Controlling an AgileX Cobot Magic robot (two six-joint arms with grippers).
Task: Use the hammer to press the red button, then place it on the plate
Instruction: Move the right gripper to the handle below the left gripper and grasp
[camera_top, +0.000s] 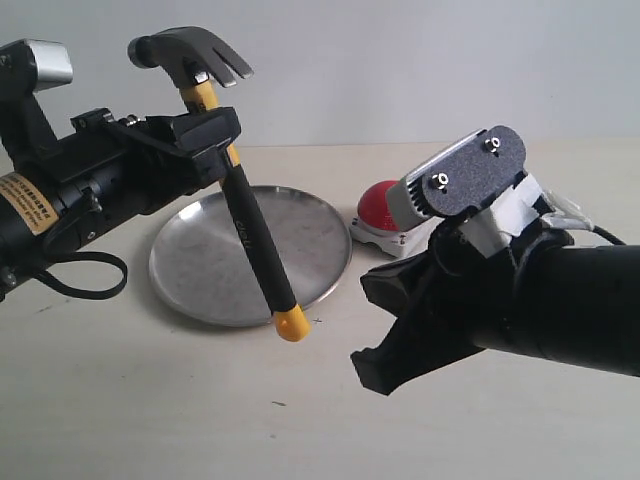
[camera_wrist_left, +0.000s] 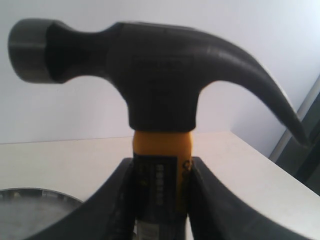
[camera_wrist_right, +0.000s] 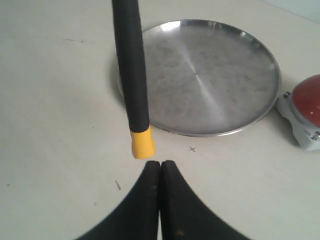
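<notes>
closed right gripper near hammer handle end

- hammer: head dark grey to black; neck yellow; grip black with faint print; butt cap yellow.
- plate: silver, brushed, with fine scratches fanning out from the centre and a brighter rim.
- red button, beside the plate: glossy red dome on a light grey base.
- table: pale cream with a few dark specks; small dark x-mark just off the plate's rim.
- my left gripper and my right gripper: matte black.
- label on my left arm: yellow-orange with black print.
- wall behind the plate: pale grey-white.
</notes>
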